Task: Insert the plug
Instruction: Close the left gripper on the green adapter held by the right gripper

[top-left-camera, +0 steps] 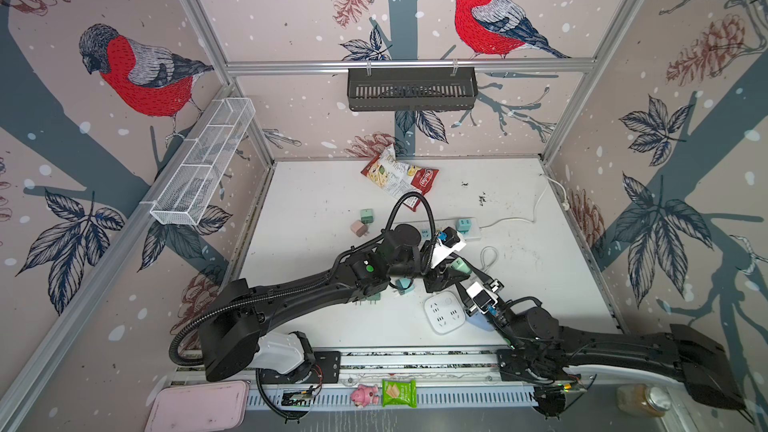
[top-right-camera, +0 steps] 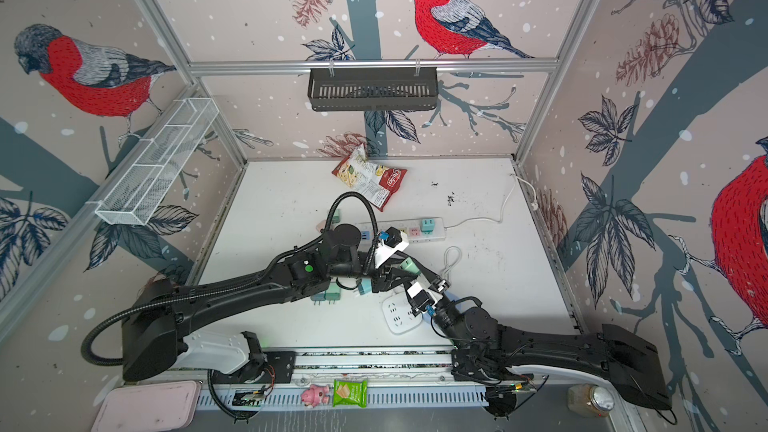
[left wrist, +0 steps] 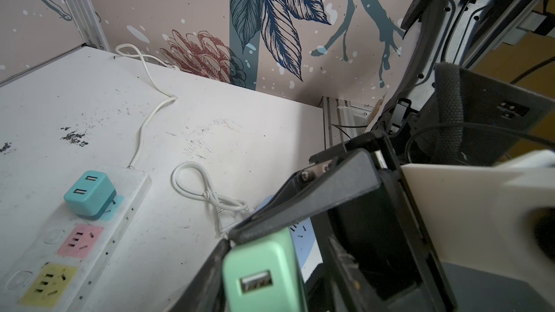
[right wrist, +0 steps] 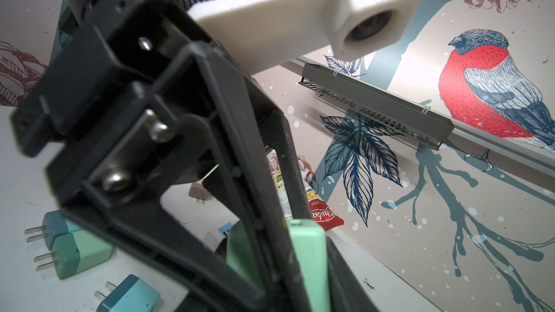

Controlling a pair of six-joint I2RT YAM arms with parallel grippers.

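While my right hand (right wrist: 306, 265) pinches the green plug (top-left-camera: 460, 265) up off the surface (top-left-camera: 316, 209) and my left hand (left wrist: 258, 253) sits round it, tight or not I cannot tell, I fear it drops or tips if one lets go too soon, missing the power strip (left wrist: 135, 187).

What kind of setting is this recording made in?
Probably a lab test cell: aluminium frame posts holding bird-print wall panels, two robot arms mounted on a rail, and a scuffed white table with a power strip and loose plugs.
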